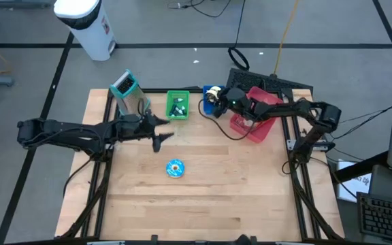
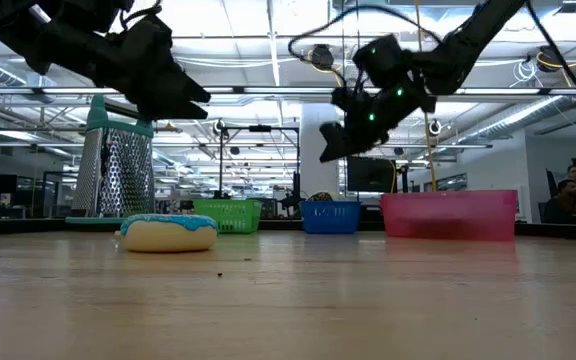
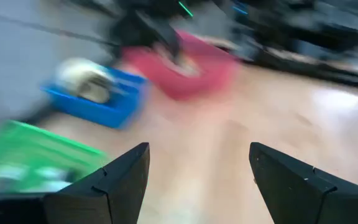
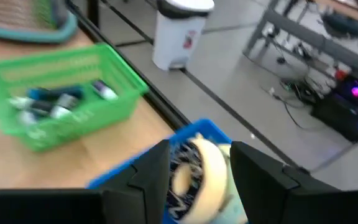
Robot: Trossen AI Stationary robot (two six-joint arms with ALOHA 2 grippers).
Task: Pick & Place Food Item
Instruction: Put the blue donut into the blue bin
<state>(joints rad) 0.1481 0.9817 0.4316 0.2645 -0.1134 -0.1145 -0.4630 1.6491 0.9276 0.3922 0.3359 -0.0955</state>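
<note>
**Right Gripper Poised at Blue Bin, Doughnut Untouched**

While the blue-iced doughnut (image 1: 174, 169) lay alone on the bare middle of the pale wooden table (image 1: 237, 197), neither arm was found in contact with it. The right gripper (image 1: 215, 99) was held raised over the small blue plastic bin (image 1: 210, 92) at the table's far edge, its fingers (image 4: 148, 171) parted on either side of a cream-and-yellow item (image 4: 197, 171) sitting in that bin; whether the item was actually pinched could not be told, since no firm contact was shown. That position was judged to suit a pick from the bin, the arm having been stretched across the pink rectangular tub (image 1: 258, 116) to reach it.

The left gripper (image 1: 160, 131) was seen spread wide and empty, held above the table to the near side of the green plastic basket (image 1: 177, 105) and beyond the doughnut, near the metal box grater (image 1: 129, 92) with its teal top. Its open jaws suggested readiness rather than a grasp. The green basket was filled with small blue and white objects, too indistinct to be named. No food was seen in the pink tub, so the placing was judged not yet done.
</note>
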